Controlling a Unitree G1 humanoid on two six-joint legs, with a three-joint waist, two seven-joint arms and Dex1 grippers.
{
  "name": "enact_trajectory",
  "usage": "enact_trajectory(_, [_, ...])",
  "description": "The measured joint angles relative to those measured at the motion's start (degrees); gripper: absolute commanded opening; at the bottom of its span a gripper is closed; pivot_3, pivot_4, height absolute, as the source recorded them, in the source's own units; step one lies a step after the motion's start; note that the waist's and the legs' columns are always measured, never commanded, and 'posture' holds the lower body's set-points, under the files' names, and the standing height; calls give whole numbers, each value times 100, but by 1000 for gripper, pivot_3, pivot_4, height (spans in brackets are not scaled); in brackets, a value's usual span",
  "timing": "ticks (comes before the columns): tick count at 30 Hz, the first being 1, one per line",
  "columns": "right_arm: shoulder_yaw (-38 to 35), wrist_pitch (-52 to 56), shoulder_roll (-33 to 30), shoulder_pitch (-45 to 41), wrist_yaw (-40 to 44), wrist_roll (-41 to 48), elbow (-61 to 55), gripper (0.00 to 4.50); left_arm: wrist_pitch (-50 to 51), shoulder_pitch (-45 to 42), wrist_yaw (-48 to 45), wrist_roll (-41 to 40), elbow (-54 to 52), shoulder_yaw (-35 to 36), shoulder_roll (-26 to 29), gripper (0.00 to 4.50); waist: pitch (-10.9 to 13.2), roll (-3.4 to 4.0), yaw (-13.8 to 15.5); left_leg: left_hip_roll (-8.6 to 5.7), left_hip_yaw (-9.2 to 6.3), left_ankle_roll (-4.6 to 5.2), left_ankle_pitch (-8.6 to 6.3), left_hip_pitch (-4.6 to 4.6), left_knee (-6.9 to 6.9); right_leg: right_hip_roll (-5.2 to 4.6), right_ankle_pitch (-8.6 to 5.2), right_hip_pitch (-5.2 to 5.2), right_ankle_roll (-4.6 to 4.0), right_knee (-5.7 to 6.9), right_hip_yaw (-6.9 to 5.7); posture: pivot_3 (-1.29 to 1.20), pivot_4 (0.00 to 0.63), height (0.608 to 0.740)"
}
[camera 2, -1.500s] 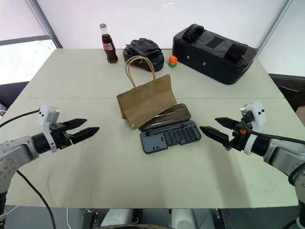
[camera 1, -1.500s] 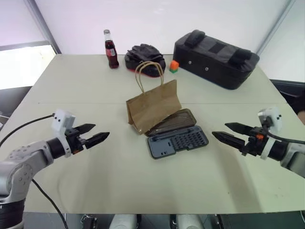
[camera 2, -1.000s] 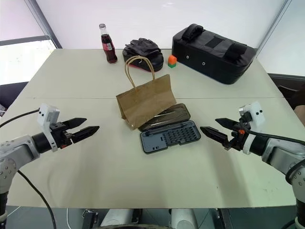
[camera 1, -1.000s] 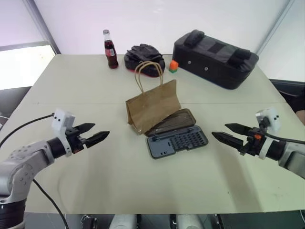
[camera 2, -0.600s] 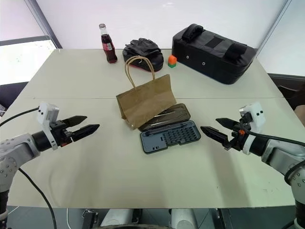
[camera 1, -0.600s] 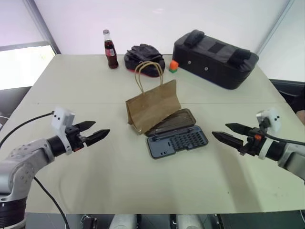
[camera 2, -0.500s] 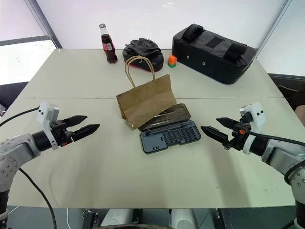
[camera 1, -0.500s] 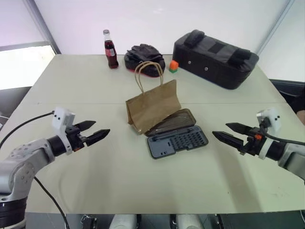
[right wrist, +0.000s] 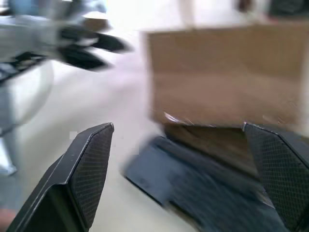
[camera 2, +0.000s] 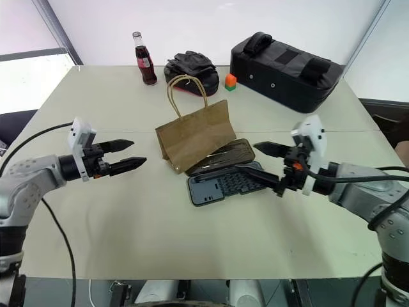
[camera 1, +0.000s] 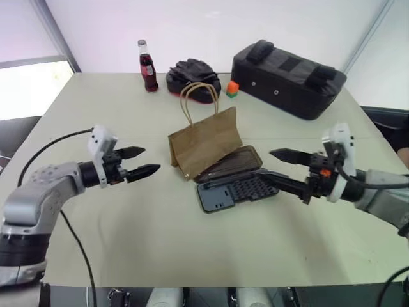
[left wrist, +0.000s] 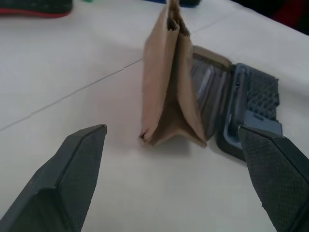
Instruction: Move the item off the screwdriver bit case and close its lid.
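My left gripper (camera 1: 142, 162) hangs at the left of the head view, fingers spread wide and holding nothing, pointed toward the kraft paper bag (camera 1: 204, 144). My right gripper (camera 1: 276, 167) is just as wide and empty, right of centre, over the right end of the screwdriver bit case (camera 1: 233, 187).

The bag stands upright in the middle of the frame, its base resting on the table beside the open lid (camera 1: 231, 162), which sits behind the bit tray. It looks light, thin and creased, so I judge it will crumple or tip under a hard pinch. The twisted loop handles (camera 1: 199, 97) at the top look the safest hold; the upper edge would also do.
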Motion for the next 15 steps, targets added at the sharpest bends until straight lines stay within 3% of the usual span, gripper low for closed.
enact_trajectory(5, [253,6,205,-115,-522,108,-75,4465,-494,-882,-518,523,1216,-622,-499,4500,1,-2,3,-4,0,3,-1,-20,2,-9,2,-12,4,-8,-1,0,150,740])
enact_trajectory(14, [368,-64,280,282,-1022,280,-548,4465,-1115,-1889,-831,1021,2535,-878,-1437,4500,1,-3,-23,-6,0,5,-2,-26,7,-6,3,-20,5,-3,-1,0,150,740])
enact_trajectory(15, [363,-92,302,301,-1084,318,-578,4490,-1149,-1940,-861,1034,2623,-878,-1499,4253,1,-3,-31,-6,0,5,-2,-26,6,-4,3,-20,6,-3,-1,0,150,740])
